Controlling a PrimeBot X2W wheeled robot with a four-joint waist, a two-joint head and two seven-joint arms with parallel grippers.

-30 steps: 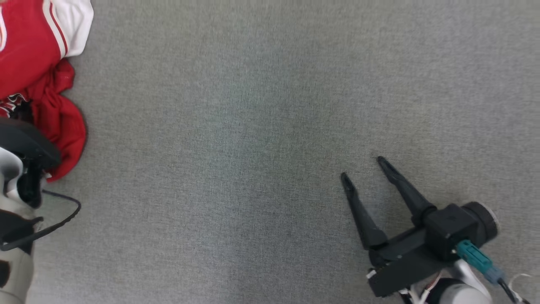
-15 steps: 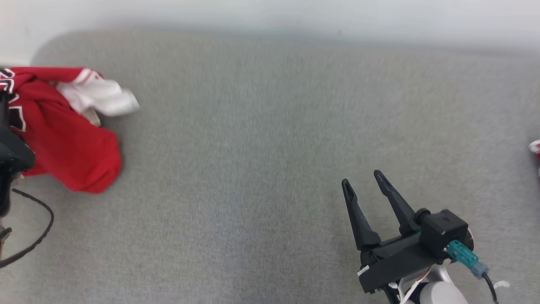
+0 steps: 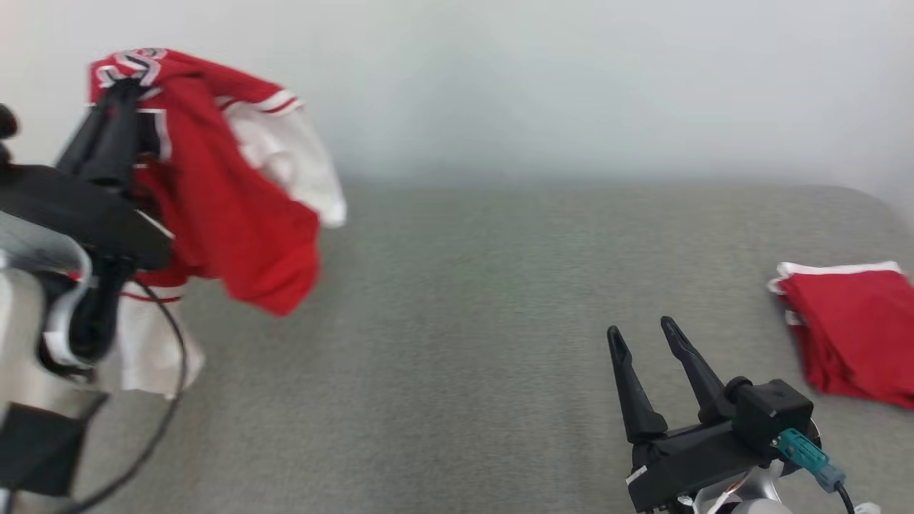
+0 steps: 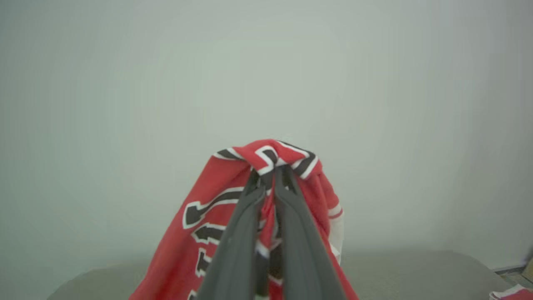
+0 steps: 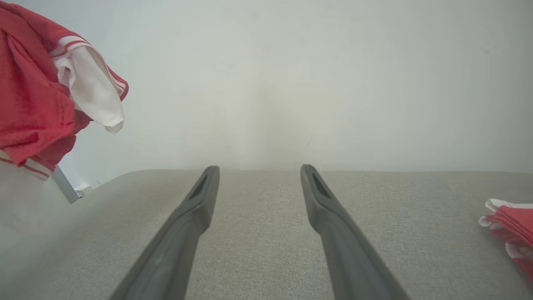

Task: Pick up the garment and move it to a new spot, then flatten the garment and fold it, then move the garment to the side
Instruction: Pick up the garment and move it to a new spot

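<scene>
The garment (image 3: 235,235), a red jersey with white trim, hangs in the air at the left. It is pinched near its top between the closed fingers of the left gripper (image 3: 120,89). In the left wrist view the two fingers (image 4: 237,233) press together on a fold that carries black-and-white lettering (image 4: 208,212). The letters are bunched and cannot be read, and the cloth runs off the bottom edge.

In the head view the garment is blurred and the left arm (image 3: 28,335) covers part of it. A white panel (image 3: 153,343) hangs low beside the arm, perhaps reaching the surface, though that is hard to judge. A white sleeve (image 5: 93,89) droops free at the side.

The right gripper (image 3: 640,328) is spread wide with nothing between its fingers, well above the grey fabric surface (image 3: 464,335). Folded red clothes (image 3: 850,328) lie on that surface at the far right, cut off by the frame. A plain pale wall (image 3: 571,86) stands behind.
</scene>
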